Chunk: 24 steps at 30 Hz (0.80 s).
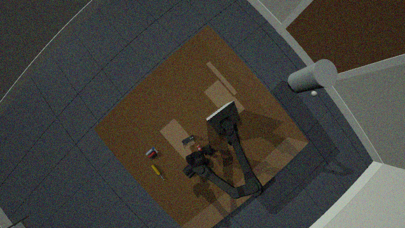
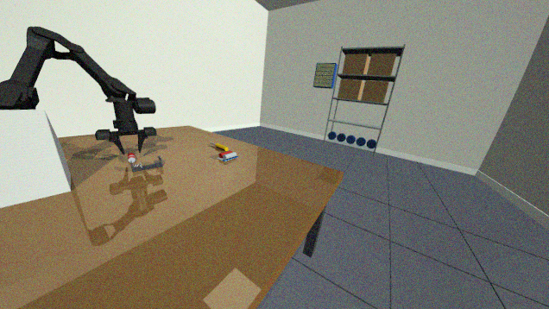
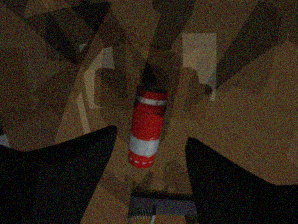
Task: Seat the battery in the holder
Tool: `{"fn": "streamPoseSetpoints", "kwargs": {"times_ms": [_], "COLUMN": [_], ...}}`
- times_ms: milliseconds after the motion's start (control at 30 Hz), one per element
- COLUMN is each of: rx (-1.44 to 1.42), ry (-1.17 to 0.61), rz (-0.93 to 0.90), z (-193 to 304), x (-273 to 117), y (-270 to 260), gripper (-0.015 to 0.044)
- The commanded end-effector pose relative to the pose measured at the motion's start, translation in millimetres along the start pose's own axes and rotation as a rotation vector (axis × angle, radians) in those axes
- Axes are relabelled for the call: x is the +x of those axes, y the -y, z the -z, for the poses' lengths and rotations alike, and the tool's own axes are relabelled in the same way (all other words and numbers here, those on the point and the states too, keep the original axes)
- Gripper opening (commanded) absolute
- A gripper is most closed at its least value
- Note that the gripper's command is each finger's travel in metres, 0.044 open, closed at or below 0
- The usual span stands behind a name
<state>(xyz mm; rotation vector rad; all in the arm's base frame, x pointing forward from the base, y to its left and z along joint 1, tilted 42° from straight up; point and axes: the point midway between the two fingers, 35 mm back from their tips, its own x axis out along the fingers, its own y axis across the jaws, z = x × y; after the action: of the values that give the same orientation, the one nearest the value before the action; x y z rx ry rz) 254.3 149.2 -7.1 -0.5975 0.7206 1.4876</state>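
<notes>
The red battery with white bands [image 1: 199, 147] [image 2: 131, 158] [image 3: 146, 131] lies on the table, outside the holder. The dark grey holder [image 1: 188, 140] [image 2: 148, 166] [image 3: 170, 206] sits close by with its raised end walls; in the wrist view only part of it shows, at the bottom edge. A pale spring-like coil shows at its near end in the exterior view. My gripper [image 2: 131, 152] [image 3: 152, 138] is open and points down above the battery. The battery shows between the two fingers in the wrist view, with space on both sides. Its terminal end is not clear.
A yellow screwdriver [image 1: 156, 169] [image 2: 222, 147] lies on the table, away from the holder. Near it is a small red, white and blue item [image 1: 151, 153] [image 2: 227, 155]. The arm's white base block [image 2: 26, 155] stands on the other side.
</notes>
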Motion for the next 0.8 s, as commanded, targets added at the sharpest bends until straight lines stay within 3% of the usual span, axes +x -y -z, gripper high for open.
{"fn": "streamPoseSetpoints", "kwargs": {"times_ms": [0, 433, 567, 767], "rx": [0.008, 0.008, 0.008, 0.008], "ry": [-0.001, 0.002, 0.002, 0.002], "rz": [-0.007, -0.008, -0.008, -0.008], "z": [1.6, 1.1, 1.1, 1.1], "x": [7.0, 25.3, 25.3, 25.3], "y": [-3.1, -4.7, -4.7, -4.7], "gripper": [0.0242, 0.0242, 0.0137, 0.0097]}}
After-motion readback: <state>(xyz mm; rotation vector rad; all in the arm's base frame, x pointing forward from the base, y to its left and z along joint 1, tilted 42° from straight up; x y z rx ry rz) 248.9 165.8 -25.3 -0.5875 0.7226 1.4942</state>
